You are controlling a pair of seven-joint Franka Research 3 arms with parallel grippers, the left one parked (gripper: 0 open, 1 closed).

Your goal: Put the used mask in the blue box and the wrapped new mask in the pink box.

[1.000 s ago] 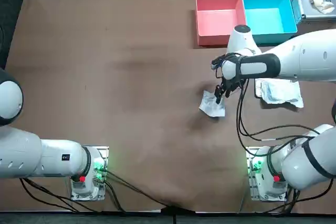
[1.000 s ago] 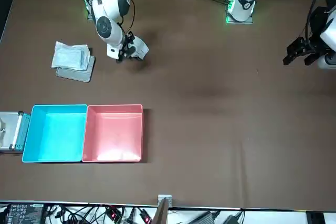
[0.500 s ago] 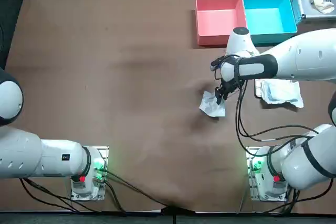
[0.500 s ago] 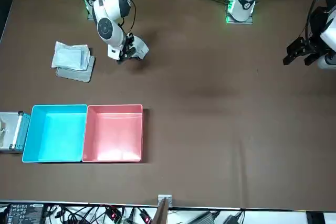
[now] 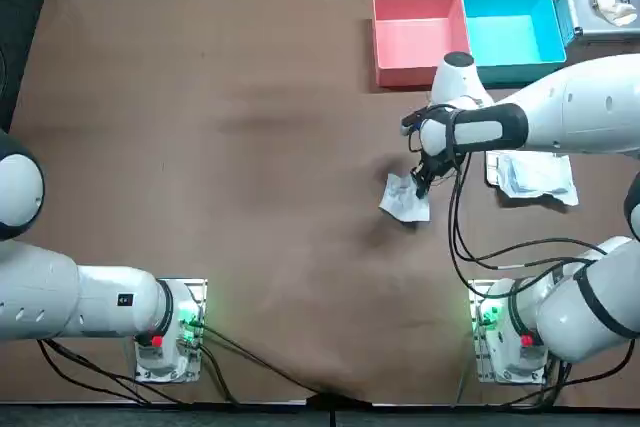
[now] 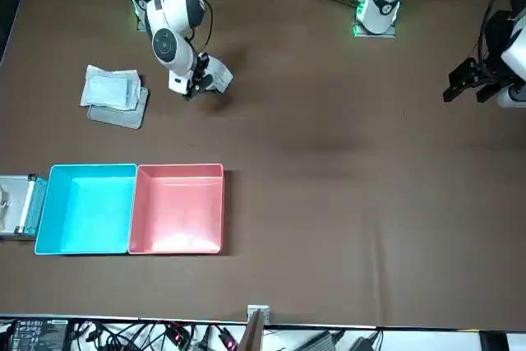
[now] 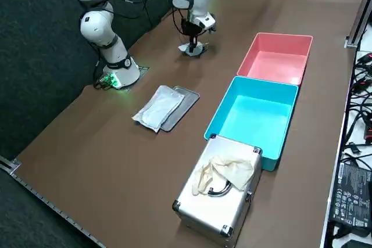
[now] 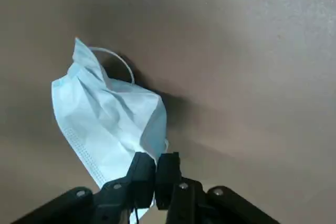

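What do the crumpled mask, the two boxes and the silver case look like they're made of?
The used mask: soft pale-blue nonwoven fabric, matte, creased, with a thin ear loop; the right gripper is shut on its edge. The pink box and blue box: likely moulded plastic, smooth, faint sheen. The silver case: probably aluminium, with bright corner caps.

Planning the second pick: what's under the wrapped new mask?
A flat metal tray, edge showing, rest hidden by the wrapped new mask. The right gripper, elsewhere, is shut on the used mask.
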